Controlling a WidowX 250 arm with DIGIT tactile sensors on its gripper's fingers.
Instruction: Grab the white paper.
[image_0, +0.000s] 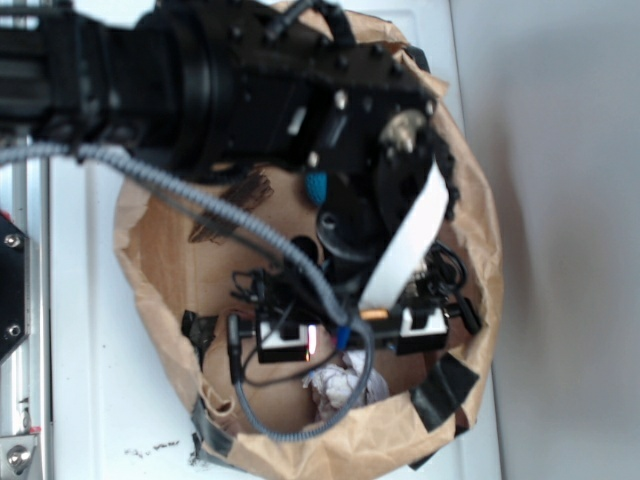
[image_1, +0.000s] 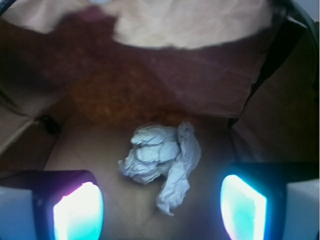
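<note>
The white paper (image_1: 161, 160) is a crumpled, wrinkled wad lying on the brown floor inside the bag, with a twisted tail hanging toward me. In the exterior view the white paper (image_0: 345, 388) sits near the bag's front wall, just below my gripper (image_0: 352, 335). My gripper (image_1: 160, 212) is open, its two glowing pads (image_1: 77, 212) spread wide on either side of the wad's lower end. Nothing is between the pads; the paper lies just ahead of them, untouched.
A large brown paper bag (image_0: 470, 200) surrounds the gripper, its walls (image_1: 200, 75) rising close on all sides. Black tape (image_0: 445, 390) patches the bag's rim. A blue ball (image_0: 316, 186) shows under the arm. The arm's grey cable (image_0: 230, 215) and white ribbon cable (image_0: 410, 235) hang into the bag.
</note>
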